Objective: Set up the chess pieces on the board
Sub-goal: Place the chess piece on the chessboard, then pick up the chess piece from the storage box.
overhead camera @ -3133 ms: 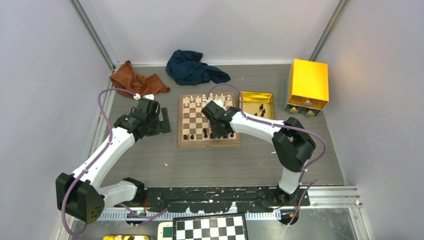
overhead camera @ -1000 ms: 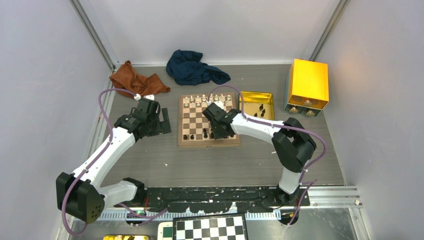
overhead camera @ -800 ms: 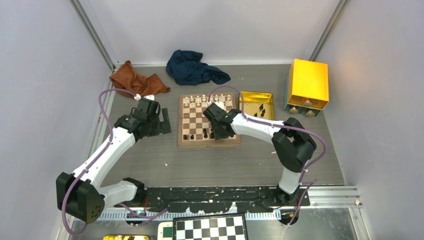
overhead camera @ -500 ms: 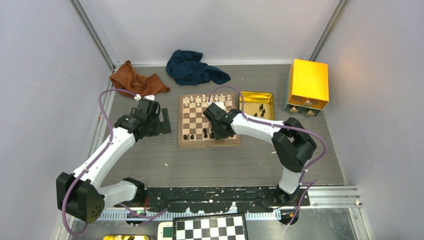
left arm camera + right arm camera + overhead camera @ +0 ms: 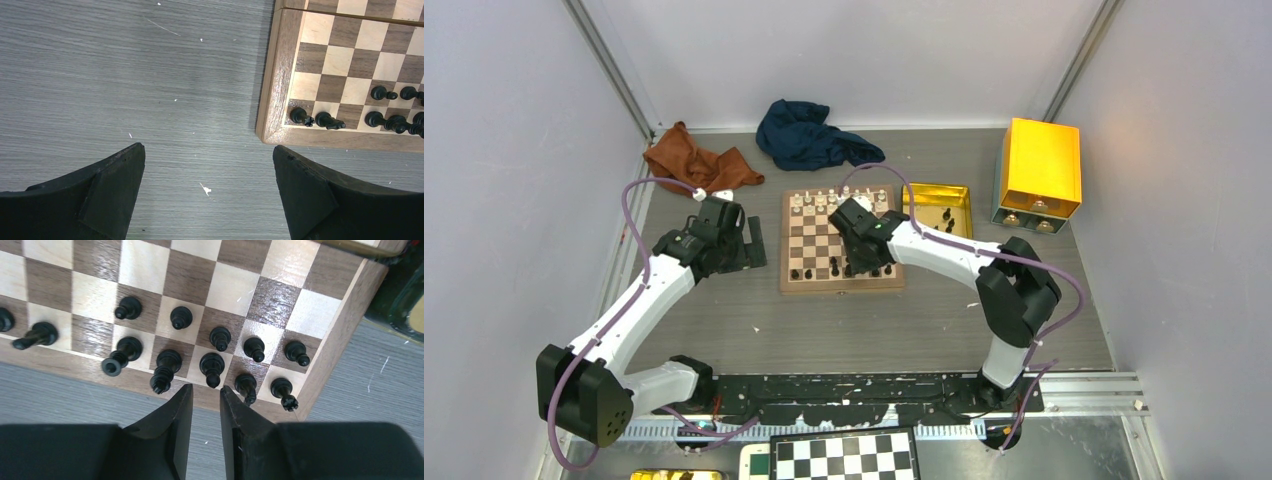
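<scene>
Currently the right tool hovers at the near rim of the square wooden chessboard, its fingers parted narrowly and gripping nothing. The left tool gapes wide and empty over the grey desk. Tiny black chess pieces fill most of the two near rows. Second-row squares at the left lie bare, and a few pieces wait in the shallow gold tin tray.

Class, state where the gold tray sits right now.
In the top view, the gold tray lies right of centre, between the wooden chessboard's far right corner and the yellow box.
</scene>
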